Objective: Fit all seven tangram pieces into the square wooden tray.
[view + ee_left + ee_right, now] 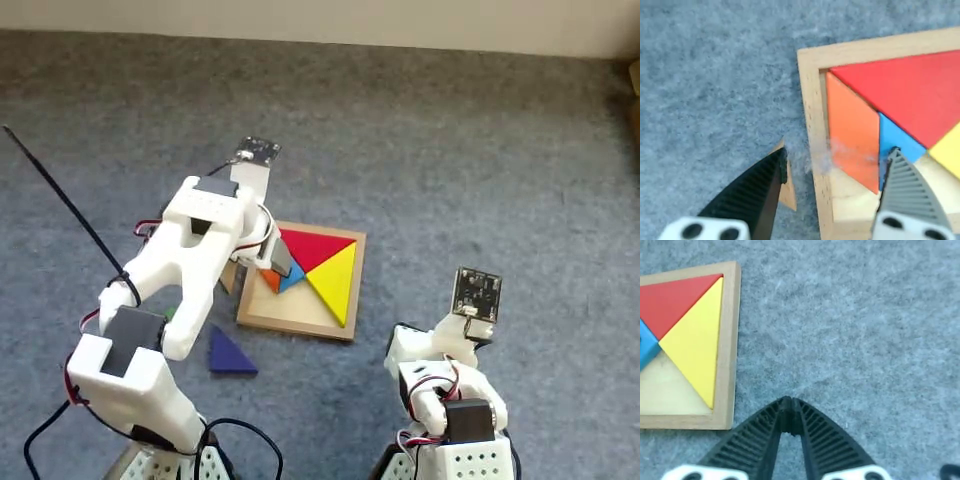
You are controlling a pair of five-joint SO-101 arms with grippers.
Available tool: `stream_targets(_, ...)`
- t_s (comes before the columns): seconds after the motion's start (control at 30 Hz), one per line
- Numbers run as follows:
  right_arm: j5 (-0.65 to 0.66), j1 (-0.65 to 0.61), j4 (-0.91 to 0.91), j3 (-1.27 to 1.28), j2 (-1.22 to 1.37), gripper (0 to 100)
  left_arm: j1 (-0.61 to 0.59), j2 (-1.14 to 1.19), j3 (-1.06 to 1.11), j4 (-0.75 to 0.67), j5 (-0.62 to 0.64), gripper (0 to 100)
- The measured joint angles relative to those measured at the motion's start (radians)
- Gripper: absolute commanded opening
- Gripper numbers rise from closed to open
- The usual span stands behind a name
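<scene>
The square wooden tray lies mid-carpet and holds a red triangle, a yellow triangle, an orange piece and a small blue piece. My left gripper is open and straddles the tray's rim. Its grey finger is over the orange piece and blue piece; its black finger is outside, over a tan piece on the carpet. My right gripper is shut and holds nothing, on bare carpet off the tray's corner.
A dark blue triangle lies on the carpet near the tray's front left corner. A bit of green peeks out under the left arm. A thin black rod slants across the left. Open carpet lies behind and to the right.
</scene>
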Motion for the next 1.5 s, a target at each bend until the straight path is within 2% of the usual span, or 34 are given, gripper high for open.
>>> stream_targets(0.2,0.0,0.0,0.0,0.0,0.0,0.8,-0.025,0.0,0.0,-0.009,0.049,30)
stream_targets(0.53,0.0,0.0,0.0,0.0,0.0,0.8,-0.046,-0.005,0.0,-0.012,0.051,30)
stream_targets(0.83,0.0,0.0,0.0,0.0,0.0,0.8,-0.048,-0.229,0.092,0.014,0.048,30)
stream_targets(1.13,0.0,0.0,0.0,0.0,0.0,0.8,-0.178,-0.298,0.17,0.015,0.021,30)
stream_targets(1.33,0.0,0.0,0.0,0.0,0.0,0.8,-0.186,-0.298,0.201,0.015,0.014,27)
stream_targets(1.5,0.0,0.0,0.0,0.0,0.0,0.8,-0.189,-0.315,0.201,0.169,0.006,27)
